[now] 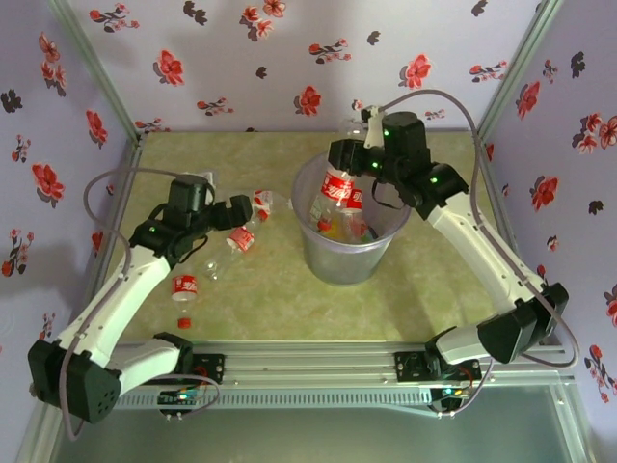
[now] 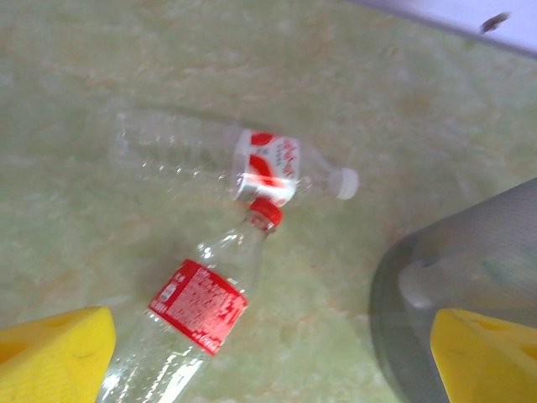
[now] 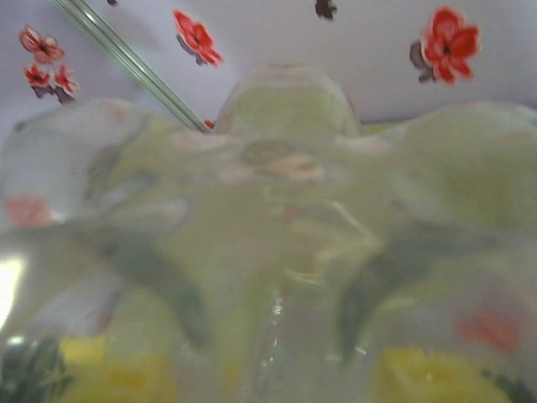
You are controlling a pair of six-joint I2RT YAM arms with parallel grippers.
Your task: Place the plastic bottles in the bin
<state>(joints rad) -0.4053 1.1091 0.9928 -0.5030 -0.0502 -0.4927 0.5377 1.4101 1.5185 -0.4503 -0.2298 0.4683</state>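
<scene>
The counter (image 1: 270,289) is mottled pale green and cream, like marble. The walls (image 1: 289,58) are pale lilac, printed with red flowers and dark leaves. The bin (image 1: 342,258) is translucent greyish-lilac; inside, toward its 7 o'clock, a yellow shape (image 1: 326,229) shows. The raised bottle (image 1: 337,186) is clear with a red label lettered in white. At the bin's 9 o'clock, 2 clear bottles wear red-and-white labels: the white-capped bottle (image 2: 226,159) and the red-capped bottle (image 2: 197,306). Another bottle's cap (image 1: 183,322) at 8 o'clock is red. The left arm (image 1: 111,313) and right arm (image 1: 477,246) are white with black joints; the pads (image 2: 54,357) of the left pincer (image 2: 273,353) are yellow.
</scene>
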